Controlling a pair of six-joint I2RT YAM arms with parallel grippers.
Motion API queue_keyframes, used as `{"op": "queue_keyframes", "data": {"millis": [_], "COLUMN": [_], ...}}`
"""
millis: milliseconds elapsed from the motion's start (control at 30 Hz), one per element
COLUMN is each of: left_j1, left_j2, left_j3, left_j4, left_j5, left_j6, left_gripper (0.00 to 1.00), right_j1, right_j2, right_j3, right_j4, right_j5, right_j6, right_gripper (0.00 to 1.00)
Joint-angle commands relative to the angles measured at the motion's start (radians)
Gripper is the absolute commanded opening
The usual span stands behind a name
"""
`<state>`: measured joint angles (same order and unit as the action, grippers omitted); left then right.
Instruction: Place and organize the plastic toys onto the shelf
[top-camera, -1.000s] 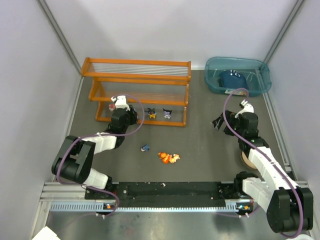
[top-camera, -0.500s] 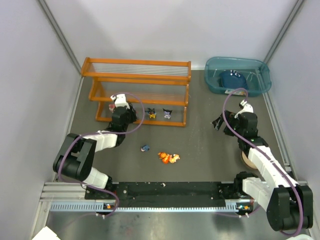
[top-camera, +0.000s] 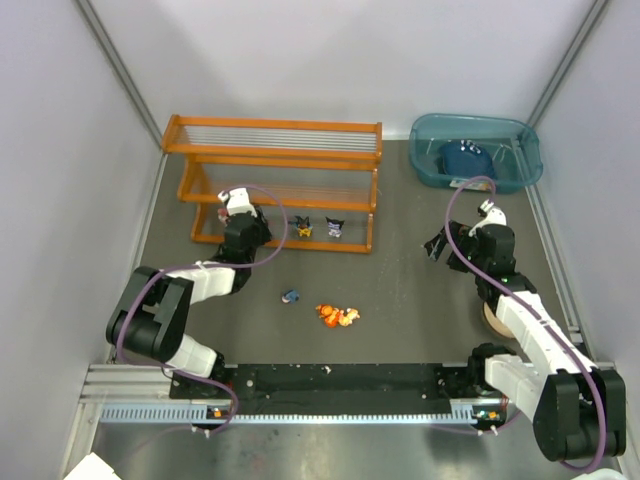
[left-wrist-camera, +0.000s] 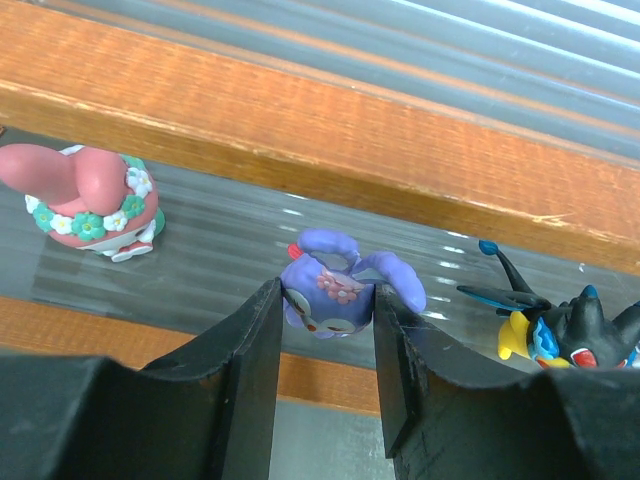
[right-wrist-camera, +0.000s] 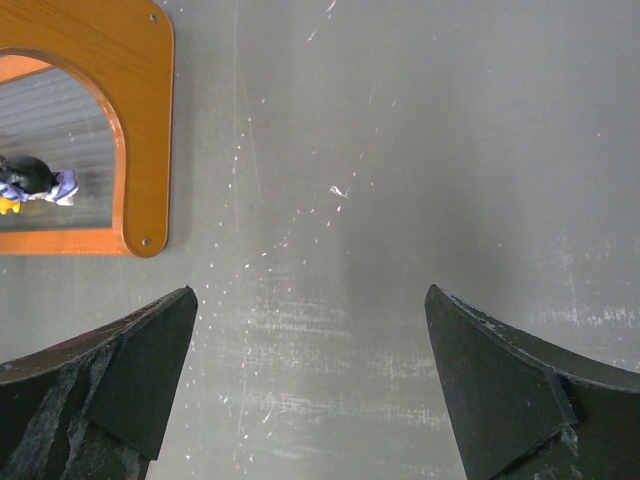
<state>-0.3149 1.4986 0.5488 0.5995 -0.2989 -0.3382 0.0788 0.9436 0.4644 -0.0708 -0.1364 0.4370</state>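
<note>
The left fingers (left-wrist-camera: 258, 340) are clenched on a purple big-eared figurine (left-wrist-camera: 335, 292), one pad on each flank. Its ears droop past the right-hand finger. It sits at the lowest tier of the shelf (left-wrist-camera: 300, 140), rods straight beyond the fingertips. Whether its base already touches them I cannot tell. A pink figurine with a flower garland (left-wrist-camera: 88, 198) stands well off to the left-finger side, and a black-and-blue figurine (left-wrist-camera: 560, 330) is near on the right-finger side. Letting go should therefore drop it into the gap between them, probably the step in hand.

The right fingers (right-wrist-camera: 150, 350) are spread wide and released over bare worktop (right-wrist-camera: 400, 150), the shelf's end panel beyond their left tip.

Only the overhead view shows what is left: a blue toy (top-camera: 291, 296) and an orange toy (top-camera: 338, 316) lie on the worktop, nearer the left arm.
</note>
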Motion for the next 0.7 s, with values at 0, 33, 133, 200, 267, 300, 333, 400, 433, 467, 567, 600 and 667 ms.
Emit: {"op": "queue_keyframes", "data": {"millis": [0,33,133,200,267,300,333,400,433,467,567,600,667], "left_j1": [-0.006,-0.006,-0.006,-0.006,-0.007,-0.007,-0.007,-0.009,-0.01,-0.01,-0.013,-0.013,-0.015], "left_j2": [0.011,0.011,0.02,0.028,0.034,0.037,0.037,0.038,0.04,0.045,0.051,0.051,0.046], "left_j3": [0.03,0.028,0.039,0.054,0.066,0.068,0.071,0.072,0.079,0.082,0.096,0.094,0.091], "left_j4": [0.049,0.051,0.043,0.022,0.005,0.002,0.0,-0.004,-0.007,-0.013,-0.035,-0.038,-0.038], "left_j5": [-0.013,-0.014,-0.009,-0.009,-0.025,-0.026,-0.031,-0.035,-0.039,-0.039,-0.037,-0.036,-0.037], "left_j6": [0.002,0.004,0.007,0.008,0.002,0.001,-0.001,-0.002,-0.001,-0.001,-0.001,-0.002,-0.007], "left_gripper": [0.0,0.0,0.0,0.0,0.0,0.0,0.0,0.0,0.0,0.0,0.0,0.0,0.0], "right_j1": [0.009,0.009,0.01,0.009,0.01,0.01,0.01,0.01,0.01,0.01,0.009,0.01,0.01], "right_j2": [-0.003,-0.005,-0.008,-0.008,-0.009,-0.011,-0.012,-0.012,-0.012,-0.012,-0.014,-0.012,-0.012], "right_j3": [0.008,0.008,0.006,0.006,0.006,0.006,0.006,0.006,0.006,0.006,0.005,0.005,0.005], "right_j4": [0.035,0.035,0.035,0.035,0.035,0.035,0.035,0.035,0.035,0.035,0.035,0.039,0.039], "right_j5": [-0.002,-0.002,-0.003,-0.005,-0.005,-0.005,-0.005,-0.006,-0.006,-0.008,-0.009,-0.009,-0.009], "right_j6": [-0.017,-0.017,-0.015,-0.015,-0.015,-0.015,-0.015,-0.015,-0.015,-0.015,-0.014,-0.014,-0.014], "right_gripper": [0.99,0.99,0.99,0.99,0.99,0.99,0.99,0.99,0.99,0.99,0.99,0.99,0.99]}}
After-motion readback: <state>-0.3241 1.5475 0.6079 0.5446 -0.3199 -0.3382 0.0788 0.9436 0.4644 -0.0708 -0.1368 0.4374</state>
